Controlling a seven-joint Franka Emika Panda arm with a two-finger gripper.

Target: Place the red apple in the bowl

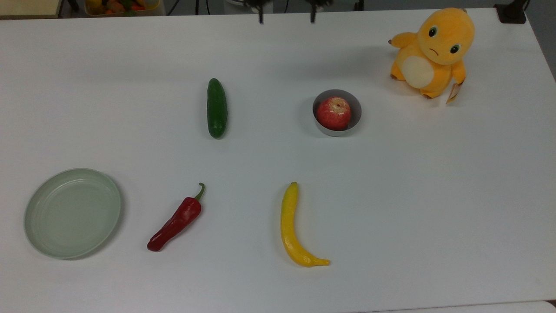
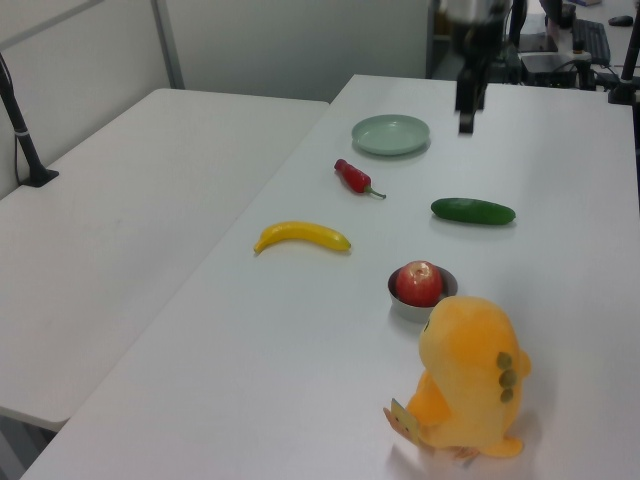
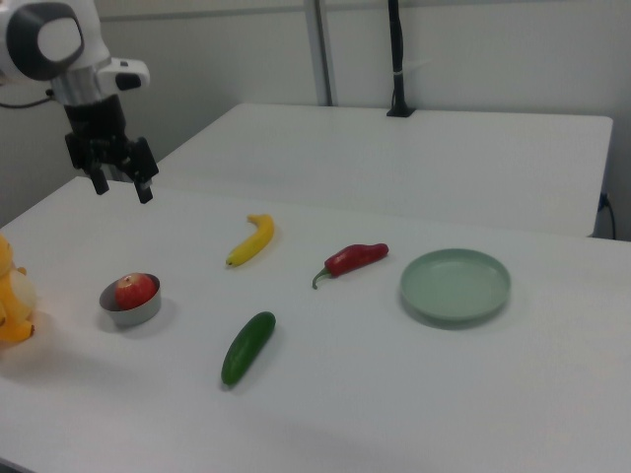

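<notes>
The red apple (image 1: 333,112) sits inside the small grey bowl (image 1: 337,131), stem dimple up, with nothing touching it. It also shows in the left view as the apple (image 2: 419,282) in the bowl (image 2: 401,305), and in the right view as the apple (image 3: 134,289) in the bowl (image 3: 132,314). My gripper (image 3: 122,187) hangs open and empty high above the table, well clear of the bowl. In the top view the gripper (image 1: 286,15) has its two fingertips at the far table edge. In the left view the gripper (image 2: 466,110) hangs above the table beyond the cucumber.
An orange plush toy (image 1: 431,52) stands close to the bowl on the top view's right. A green cucumber (image 1: 216,108), red chili pepper (image 1: 176,219) and yellow banana (image 1: 293,228) lie on the white table. A pale green dish (image 1: 71,213) sits at the top view's lower left.
</notes>
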